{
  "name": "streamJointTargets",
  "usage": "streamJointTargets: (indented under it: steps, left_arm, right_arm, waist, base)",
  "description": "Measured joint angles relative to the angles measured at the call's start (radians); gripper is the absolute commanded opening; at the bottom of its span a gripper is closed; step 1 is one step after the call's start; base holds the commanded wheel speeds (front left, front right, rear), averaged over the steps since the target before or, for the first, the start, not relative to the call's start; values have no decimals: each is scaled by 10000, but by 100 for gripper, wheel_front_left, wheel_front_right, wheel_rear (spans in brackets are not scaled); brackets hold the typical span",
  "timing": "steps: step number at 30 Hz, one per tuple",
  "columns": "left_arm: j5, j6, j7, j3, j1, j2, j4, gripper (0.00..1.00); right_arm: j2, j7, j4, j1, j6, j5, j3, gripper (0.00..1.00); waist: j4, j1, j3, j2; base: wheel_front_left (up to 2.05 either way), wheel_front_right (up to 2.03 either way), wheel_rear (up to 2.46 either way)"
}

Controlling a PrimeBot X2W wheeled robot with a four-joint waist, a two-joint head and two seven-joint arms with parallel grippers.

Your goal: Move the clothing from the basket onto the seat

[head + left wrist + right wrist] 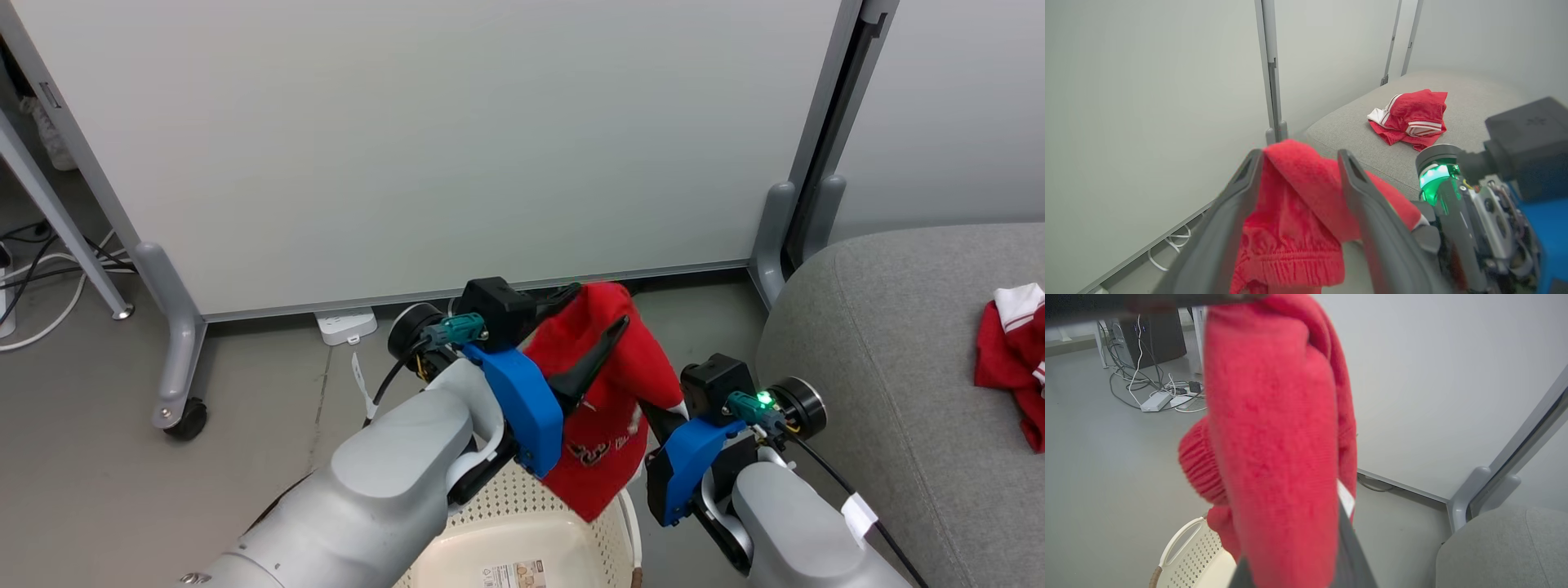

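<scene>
Seat (898, 343) at the frame's right bore one red garment (1012, 359), while over the basket (522, 498) at the bottom edge the second garment (604, 408) hung across the parted left claw (1299, 153) and pinched in the closed right claw (660, 412), where a snag might tug it onto the floor (82, 457).

White partition panel (408, 147) on caster (186, 418); cables (49, 269), power strip (347, 325) on grey floor (98, 490).
</scene>
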Motion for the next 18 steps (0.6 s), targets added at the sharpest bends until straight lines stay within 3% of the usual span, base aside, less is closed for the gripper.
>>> streamJointTargets:
  steps: [7,18]
  left_arm:
    - [337,153,-8,1197,947,159,-518,100]
    - [2476,765,-12,3785,4013,966,-2817,100]
  right_arm:
    - [-10,-73,13,2,0,-2,-159,0]
    - [-113,-155,-81,152,0,-105,-583,0]
  waist:
    - [64,0,52,0]
    - [261,0,78,0]
  base:
    - [0,0,0]
    - [0,0,0]
